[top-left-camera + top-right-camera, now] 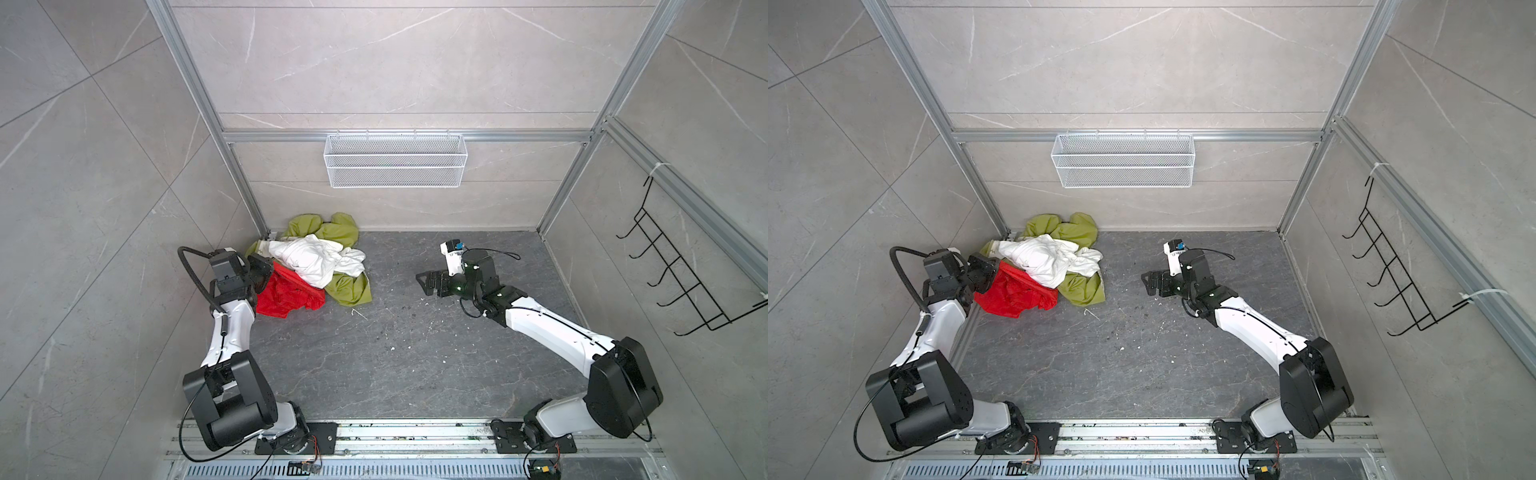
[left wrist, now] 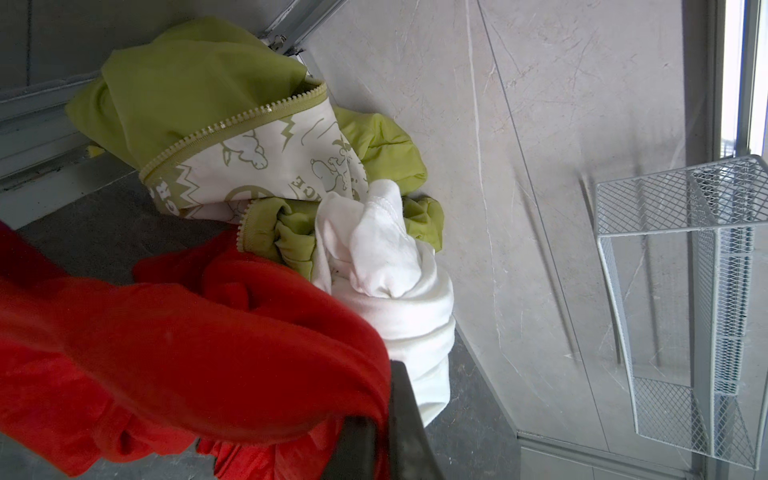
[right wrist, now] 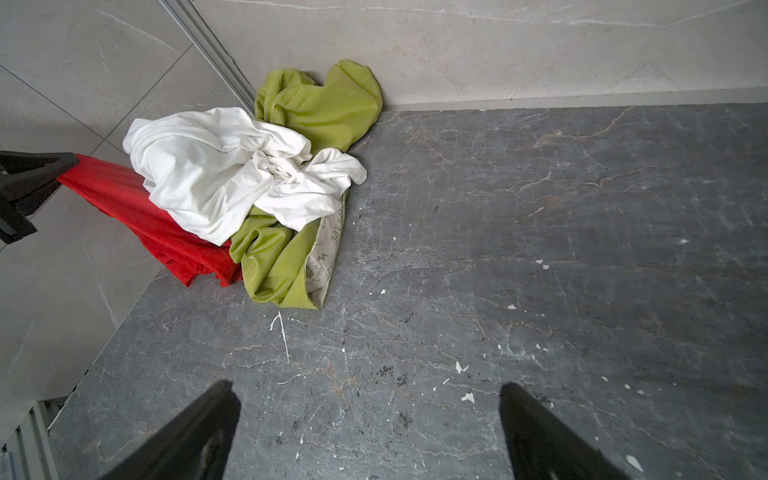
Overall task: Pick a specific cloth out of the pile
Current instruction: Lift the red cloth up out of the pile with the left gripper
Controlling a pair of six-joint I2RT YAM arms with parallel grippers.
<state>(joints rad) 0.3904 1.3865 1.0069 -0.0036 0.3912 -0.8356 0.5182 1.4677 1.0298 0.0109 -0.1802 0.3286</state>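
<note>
Well, on the dark veined desk (image 1: pixel 415 353) the pile (image 1: pixel 336 232) slumps in the far left corner, soft crumpled olive and white. The cloth (image 1: pixel 286 297), thin bright red, runs lengthwise from beneath the white folds (image 1: pixel 307 259) up to my left end effector (image 3: pixel 62 166), pinched on it; my right end effector (image 1: pixel 424 283) hangs spread.

Grey tiled walls (image 1: pixel 374 62), dark marbled floor (image 1: pixel 415 353)

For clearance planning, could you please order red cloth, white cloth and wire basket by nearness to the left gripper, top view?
1. red cloth, gripped by left gripper
2. white cloth, atop the pile
3. wire basket, on back wall
</note>
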